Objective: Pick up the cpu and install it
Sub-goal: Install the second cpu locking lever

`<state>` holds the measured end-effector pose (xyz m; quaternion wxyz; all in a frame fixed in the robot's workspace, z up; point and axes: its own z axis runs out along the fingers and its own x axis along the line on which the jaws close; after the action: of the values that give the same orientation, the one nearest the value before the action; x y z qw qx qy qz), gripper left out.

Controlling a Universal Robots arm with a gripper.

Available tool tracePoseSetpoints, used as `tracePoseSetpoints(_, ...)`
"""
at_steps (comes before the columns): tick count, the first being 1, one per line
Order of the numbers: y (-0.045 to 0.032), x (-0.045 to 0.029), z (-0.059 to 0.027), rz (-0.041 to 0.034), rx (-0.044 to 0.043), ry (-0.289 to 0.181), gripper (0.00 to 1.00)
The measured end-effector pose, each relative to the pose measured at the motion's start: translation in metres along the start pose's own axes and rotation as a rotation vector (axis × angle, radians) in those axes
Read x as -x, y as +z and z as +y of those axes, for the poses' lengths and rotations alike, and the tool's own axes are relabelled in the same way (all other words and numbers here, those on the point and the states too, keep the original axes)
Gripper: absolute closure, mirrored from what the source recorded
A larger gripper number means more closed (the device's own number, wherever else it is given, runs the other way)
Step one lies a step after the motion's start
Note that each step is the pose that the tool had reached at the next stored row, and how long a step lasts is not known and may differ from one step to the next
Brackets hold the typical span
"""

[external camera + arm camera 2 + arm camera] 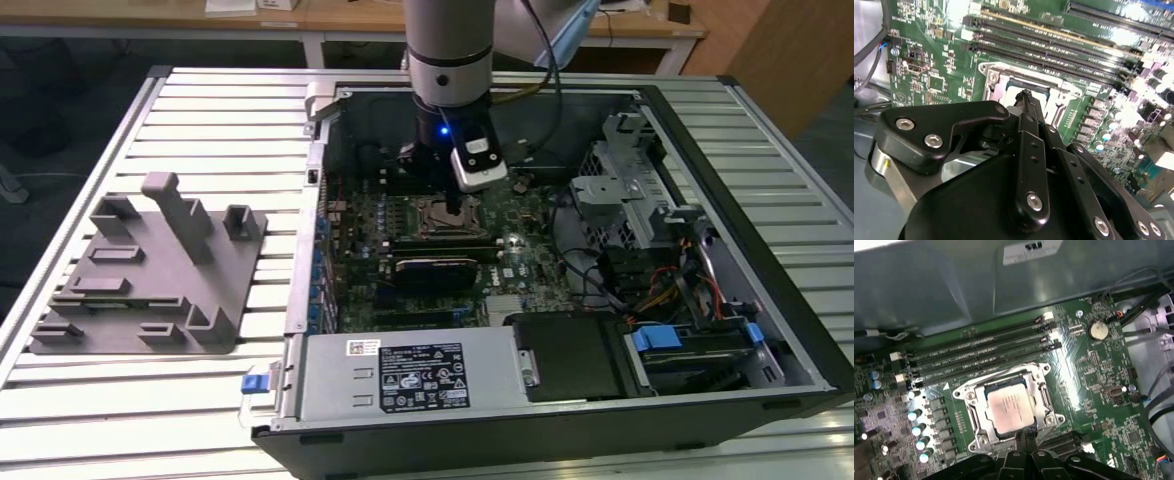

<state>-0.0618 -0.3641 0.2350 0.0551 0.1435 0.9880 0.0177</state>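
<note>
- The cpu (1010, 409) lay flat inside the socket frame (972, 399) on the motherboard (1094, 390), silvery top facing up, seen in the first wrist view; it looked seated within the frame and not tilted
- In the exterior view the gripper (457, 208) hung just above that same socket frame, inside the open computer case (747, 330) on the slatted tabletop (214, 110)
- In the second wrist view the gripper (1026, 97) showed its fingers drawn close together over the socket frame, with nothing visible between them; whether they touched the cpu could not be told
- As a judgement, the cpu would be light, stiff and thin, with a smooth metal lid that could slip; its underside contacts and the socket pins are likely fragile
- The pale edges beside the socket frame looked the safest place to hold, gripping two opposite sides and keeping it level
- The grey fixture block (147, 275) stood well apart from the socket frame, outside the case
</note>
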Motion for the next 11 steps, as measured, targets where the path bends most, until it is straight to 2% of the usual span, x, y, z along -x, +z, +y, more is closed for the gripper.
tracePoseSetpoints(7, -0.0001, 0.0025, -0.0085, 0.0, 0.0, 0.0, 0.89)
tracePoseSetpoints(11, 0.0008, 0.003, -0.0104, 0.0005, 0.0014, -0.012, 0.89)
